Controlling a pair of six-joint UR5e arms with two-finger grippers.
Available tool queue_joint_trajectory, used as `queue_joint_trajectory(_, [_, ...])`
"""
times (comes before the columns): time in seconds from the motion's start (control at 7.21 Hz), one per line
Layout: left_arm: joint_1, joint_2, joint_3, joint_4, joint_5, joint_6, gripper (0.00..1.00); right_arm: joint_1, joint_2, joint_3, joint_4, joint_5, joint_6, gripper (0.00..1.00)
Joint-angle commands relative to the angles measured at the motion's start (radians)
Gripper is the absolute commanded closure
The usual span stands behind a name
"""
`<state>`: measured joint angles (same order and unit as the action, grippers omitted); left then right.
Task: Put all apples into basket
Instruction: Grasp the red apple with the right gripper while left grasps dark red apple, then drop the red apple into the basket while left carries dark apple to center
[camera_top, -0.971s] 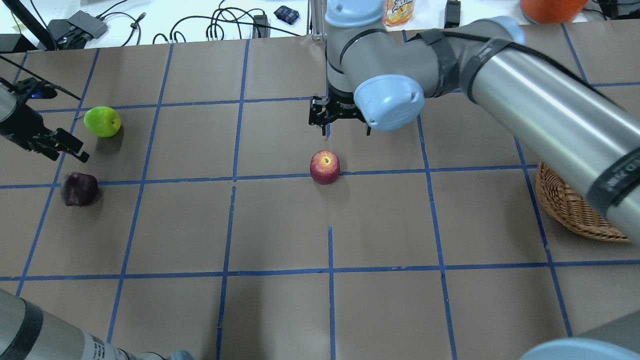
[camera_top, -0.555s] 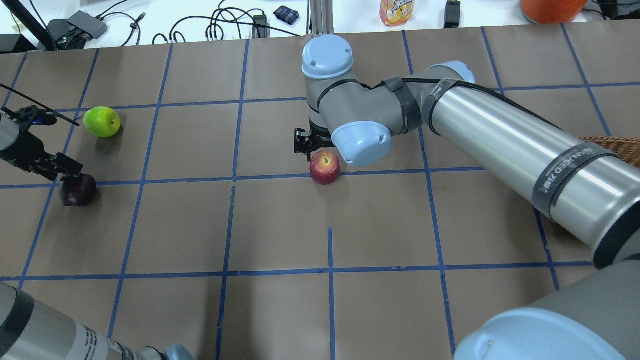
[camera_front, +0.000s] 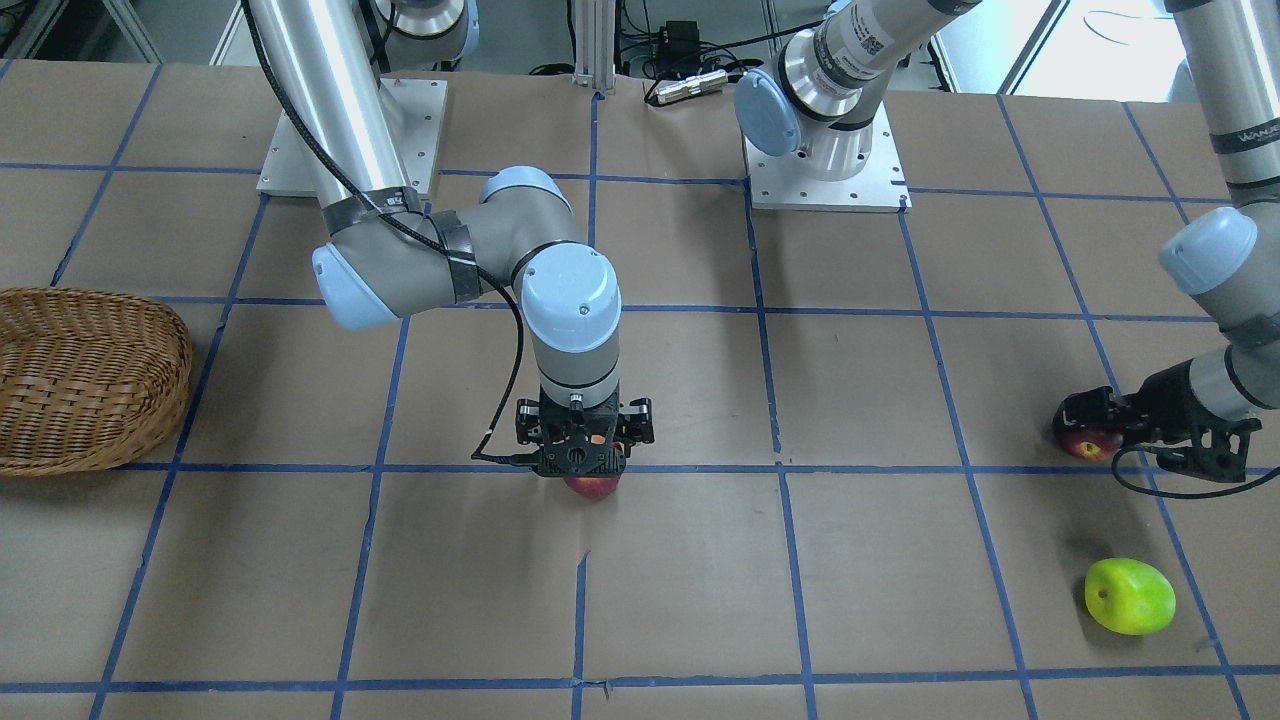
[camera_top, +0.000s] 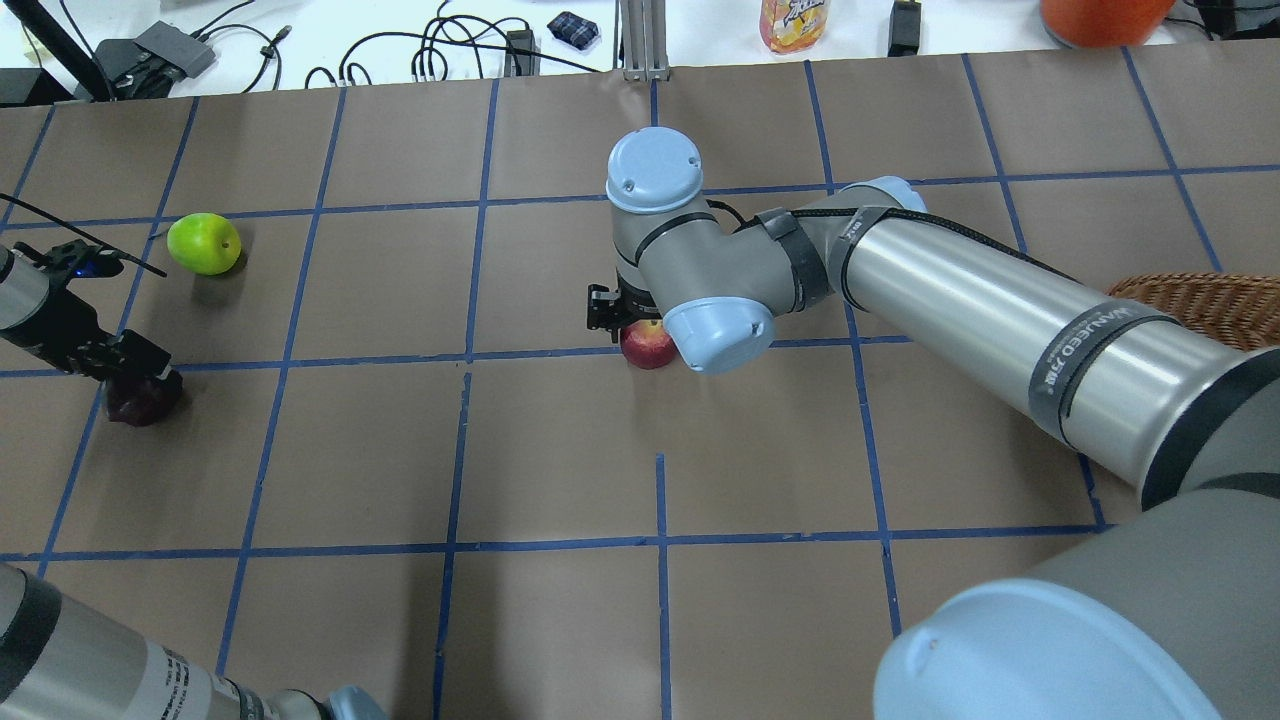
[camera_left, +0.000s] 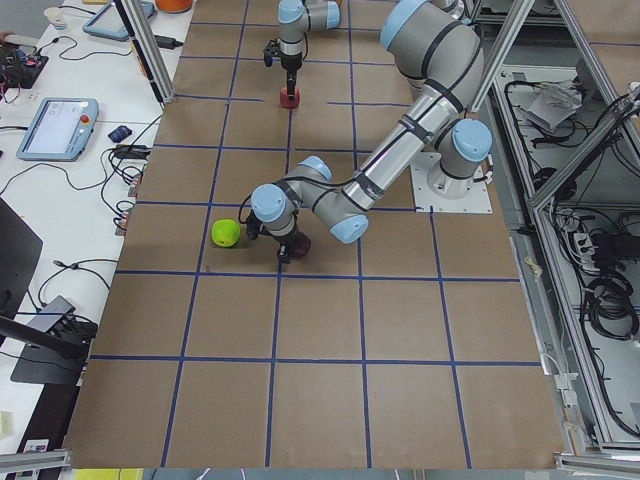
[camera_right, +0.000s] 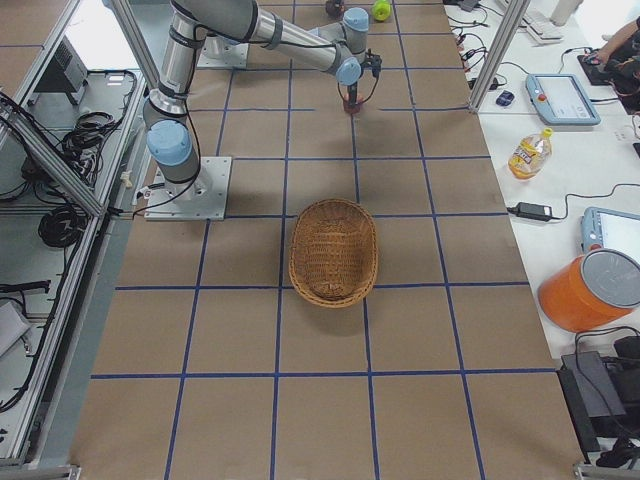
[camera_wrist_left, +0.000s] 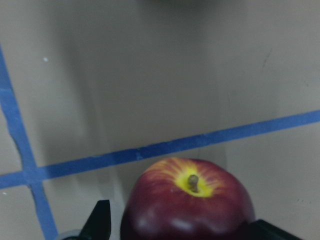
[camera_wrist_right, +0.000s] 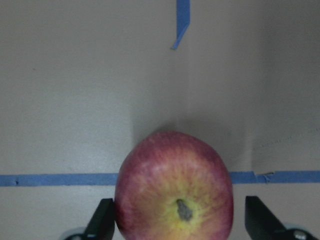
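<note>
Red apple (camera_wrist_right: 174, 190): right gripper (camera_wrist_right: 177, 222) spread around it. Maroon apple (camera_wrist_left: 187, 200): left gripper (camera_wrist_left: 180, 225) spread likewise, green apple (camera_top: 205, 243) at its 1 o'clock.

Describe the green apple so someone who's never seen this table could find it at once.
On the brown table with the blue tape grid, go to the end on the robot's left, far from the wicker basket. There the green apple lies near a dark maroon apple, farther from the robot's base. It alone is bright lime green, with no gripper over it.
</note>
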<state>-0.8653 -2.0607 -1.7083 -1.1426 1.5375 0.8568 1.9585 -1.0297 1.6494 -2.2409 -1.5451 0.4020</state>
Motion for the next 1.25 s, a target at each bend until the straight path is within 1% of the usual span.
queue_joint_trajectory(0.0, [0.0,0.001,-0.003,0.001,-0.011,0.01,0.0,0.0,0.016,0.0,-0.02,0.0,-0.012,0.32])
queue_joint_trajectory(0.14, [0.006,-0.019,-0.017,0.003,-0.013,0.014,0.0,0.0,0.011,-0.002,-0.02,-0.001,-0.029,0.53])
queue_joint_trajectory(0.28, [0.006,-0.019,-0.024,0.01,-0.007,0.018,0.4,-0.003,0.0,-0.022,-0.016,0.003,-0.032,0.63])
queue_joint_trajectory(0.42, [0.006,-0.015,-0.019,0.011,-0.011,0.016,0.97,-0.03,-0.041,-0.04,0.004,0.0,-0.041,0.65])
queue_joint_trajectory(0.55, [-0.01,0.017,0.001,0.003,-0.005,0.004,1.0,-0.09,-0.096,-0.04,0.035,-0.004,-0.11,0.66])
queue_joint_trajectory(0.69, [-0.05,0.037,0.043,-0.047,-0.032,-0.048,1.0,-0.196,-0.162,-0.03,0.112,-0.001,-0.224,0.66])
queue_joint_trajectory(0.83, [-0.183,0.078,0.103,-0.165,-0.099,-0.206,1.0,-0.314,-0.226,-0.027,0.201,-0.003,-0.396,0.66])
queue_joint_trajectory(0.97, [-0.322,0.1,0.128,-0.233,-0.135,-0.375,1.0,-0.429,-0.274,-0.025,0.258,-0.007,-0.546,0.65])
queue_joint_trajectory(1.11, [-0.445,0.114,0.124,-0.235,-0.21,-0.62,1.0,-0.572,-0.288,-0.025,0.308,-0.03,-0.703,0.65])
